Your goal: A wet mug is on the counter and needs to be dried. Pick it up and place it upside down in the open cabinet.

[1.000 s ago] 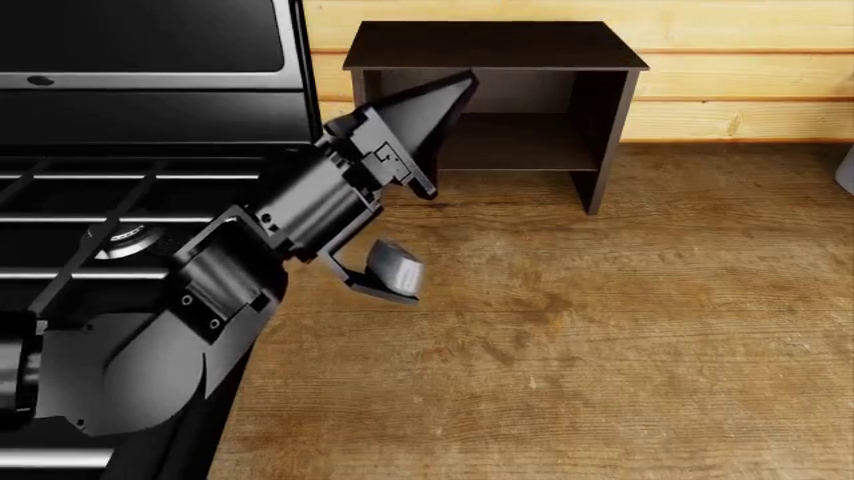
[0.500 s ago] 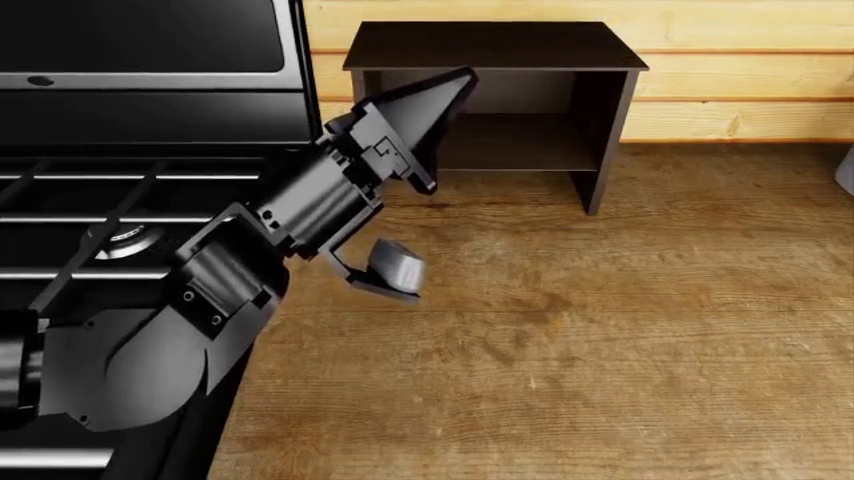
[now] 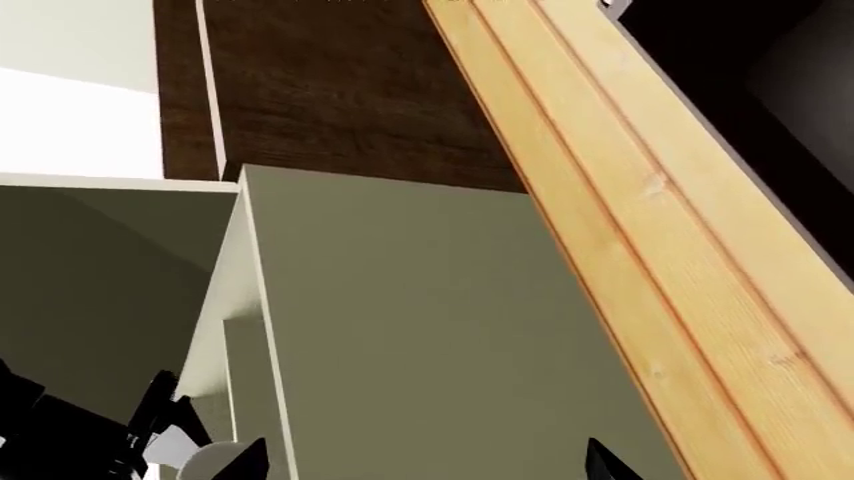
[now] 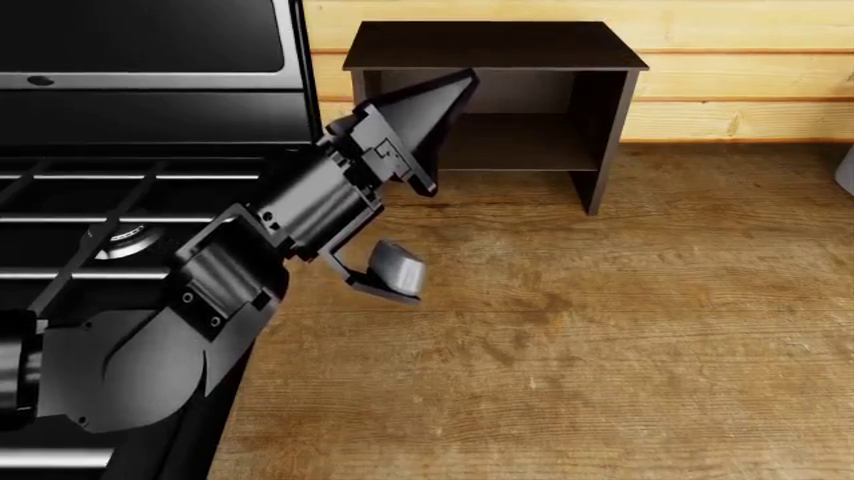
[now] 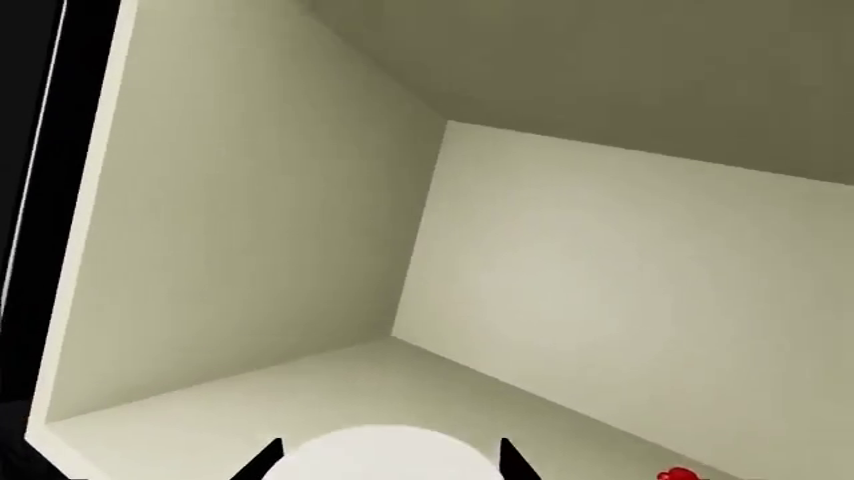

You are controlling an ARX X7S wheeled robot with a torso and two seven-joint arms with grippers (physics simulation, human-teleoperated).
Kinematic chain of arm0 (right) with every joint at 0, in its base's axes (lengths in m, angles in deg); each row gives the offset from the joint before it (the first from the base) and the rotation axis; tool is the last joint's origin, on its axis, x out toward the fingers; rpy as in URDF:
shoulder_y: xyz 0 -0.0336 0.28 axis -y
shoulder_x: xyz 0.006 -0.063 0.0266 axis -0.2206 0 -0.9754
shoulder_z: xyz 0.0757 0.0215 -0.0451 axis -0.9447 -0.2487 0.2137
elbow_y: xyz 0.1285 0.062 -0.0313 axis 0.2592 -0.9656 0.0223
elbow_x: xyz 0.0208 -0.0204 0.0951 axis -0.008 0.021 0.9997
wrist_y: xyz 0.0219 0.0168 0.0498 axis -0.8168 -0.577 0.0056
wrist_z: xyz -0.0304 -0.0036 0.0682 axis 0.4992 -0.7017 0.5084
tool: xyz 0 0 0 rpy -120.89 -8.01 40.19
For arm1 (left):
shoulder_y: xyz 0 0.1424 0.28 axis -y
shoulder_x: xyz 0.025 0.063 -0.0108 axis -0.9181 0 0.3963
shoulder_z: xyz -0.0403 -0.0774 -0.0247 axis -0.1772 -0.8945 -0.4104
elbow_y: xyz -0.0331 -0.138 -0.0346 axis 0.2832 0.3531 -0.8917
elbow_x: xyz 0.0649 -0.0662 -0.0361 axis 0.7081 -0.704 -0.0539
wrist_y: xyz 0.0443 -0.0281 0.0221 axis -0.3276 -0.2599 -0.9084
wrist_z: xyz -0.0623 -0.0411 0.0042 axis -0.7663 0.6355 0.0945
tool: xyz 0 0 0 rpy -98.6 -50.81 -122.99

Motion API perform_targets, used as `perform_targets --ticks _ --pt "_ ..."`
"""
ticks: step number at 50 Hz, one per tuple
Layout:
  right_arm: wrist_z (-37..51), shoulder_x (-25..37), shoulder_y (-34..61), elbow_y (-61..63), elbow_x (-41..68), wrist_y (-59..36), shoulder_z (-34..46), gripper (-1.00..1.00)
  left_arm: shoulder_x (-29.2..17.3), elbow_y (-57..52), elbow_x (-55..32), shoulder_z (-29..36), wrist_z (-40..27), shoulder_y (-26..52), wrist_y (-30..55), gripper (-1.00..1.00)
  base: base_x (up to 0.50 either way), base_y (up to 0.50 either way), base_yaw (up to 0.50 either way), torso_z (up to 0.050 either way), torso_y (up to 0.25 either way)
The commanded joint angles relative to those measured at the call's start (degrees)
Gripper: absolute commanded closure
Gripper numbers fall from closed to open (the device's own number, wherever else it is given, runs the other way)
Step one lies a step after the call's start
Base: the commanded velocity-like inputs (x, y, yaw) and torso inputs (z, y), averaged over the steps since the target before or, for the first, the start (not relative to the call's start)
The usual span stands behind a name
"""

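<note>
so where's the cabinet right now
In the head view the cabinet stands at the back of the counter against the wooden wall, right of the black stove, just behind the left hand.

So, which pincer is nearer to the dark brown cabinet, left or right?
Left. The left pincer hangs just before the cabinet, at its left front edge. The right pincer is outside the head view; its camera shows the inside of a pale open cabinet.
</note>
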Motion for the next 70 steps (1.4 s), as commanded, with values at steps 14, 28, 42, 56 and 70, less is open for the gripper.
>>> perform_targets --ticks 14,28,42,56,70 --pt "4.82 0.02 0.25 2.28 -1.85 4.42 -2.68 1.00 -0.14 -0.07 0.28 -0.25 0.41 -0.62 -0.48 -1.00 0.00 0.00 0.00 0.000 0.000" --pt "5.06 0.03 0.25 2.44 -3.84 5.29 -3.12 1.00 -0.03 0.29 0.29 -0.44 1.15 -0.40 -0.91 -1.00 0.00 0.00 0.00 0.000 -0.018" --pt "6.36 0.03 0.25 1.06 -3.78 7.32 -3.08 1.00 -0.07 0.36 0.78 -0.50 1.41 -0.76 -0.87 -1.00 0.00 0.00 0.00 0.000 -0.118" --pt "9.80 0.02 0.25 -1.40 -2.51 9.90 -2.86 1.00 -0.51 -0.70 1.26 -0.74 1.40 -1.06 -1.01 -1.00 0.00 0.00 0.00 0.000 -0.085" --pt "14.62 0.02 0.25 -9.33 1.08 14.95 -0.93 1.00 -0.48 -0.29 1.18 -1.14 1.08 -1.49 -1.40 -1.00 0.00 0.00 0.00 0.000 0.000"
